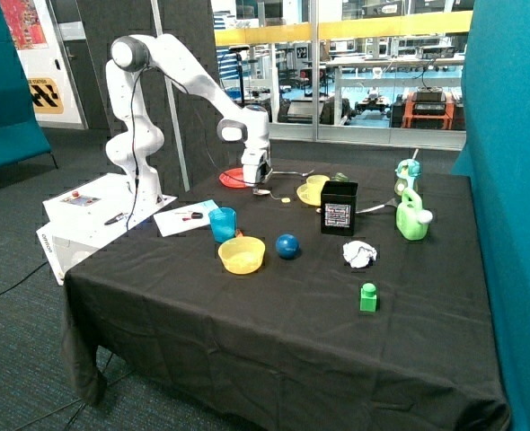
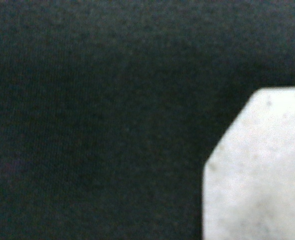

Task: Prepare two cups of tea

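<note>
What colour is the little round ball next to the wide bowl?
The small round ball is blue, clearest in the outside view.

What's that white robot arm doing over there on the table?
The robot's gripper is down low over the black tablecloth, near the red plate and right above a white tea bag. It looks like it is going to pick it up. The blue cup and the yellow cup on its saucer stand waiting; no tea bag shows in either one.

Bowl [image 1: 242, 255] just beside tumbler [image 1: 223, 224], ball [image 1: 287, 246].
</note>
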